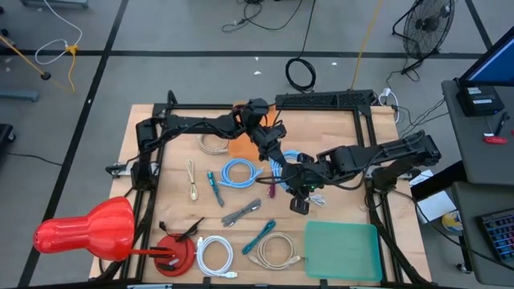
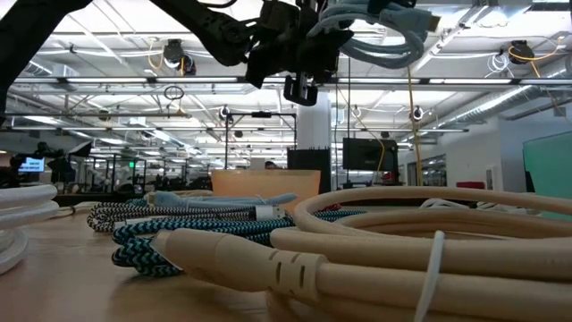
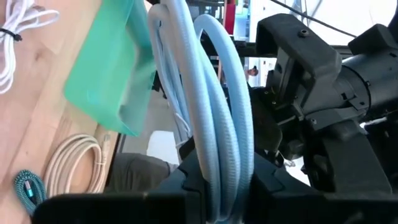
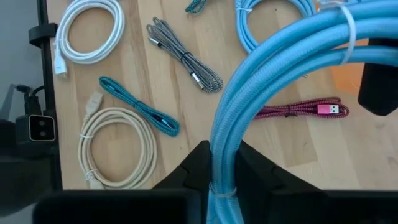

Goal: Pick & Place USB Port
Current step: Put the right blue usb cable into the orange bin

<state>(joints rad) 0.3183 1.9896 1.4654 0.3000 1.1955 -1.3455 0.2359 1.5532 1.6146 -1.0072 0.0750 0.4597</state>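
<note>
A light blue coiled USB cable [image 1: 287, 163] hangs above the table's middle, held between both grippers. It shows lifted clear at the top of the low view [image 2: 380, 27]. My left gripper [image 1: 275, 156] reaches in from the far left side and is shut on the coil. My right gripper [image 1: 299, 181] comes from the right and is shut on the same coil. A green tray [image 1: 341, 250] lies on the table near the right front corner. My left gripper pinches several strands of the coil [image 3: 219, 177] between its two fingers. The loop stands out beyond the fingers, clear of the table. My right gripper pinches the bundled strands [image 4: 222, 171] between its fingers beside a white tie, and the coil runs on ahead of them above the table.
On the wood lie a second blue coil [image 1: 239, 171], a pink braided cable [image 4: 298, 112], a grey braided cable [image 4: 183, 59], a teal cable [image 4: 140, 107], a beige coil [image 4: 115, 146], a white coil [image 4: 87, 28] and an orange patch [image 1: 241, 148]. A red object [image 1: 88, 231] sits near the left front.
</note>
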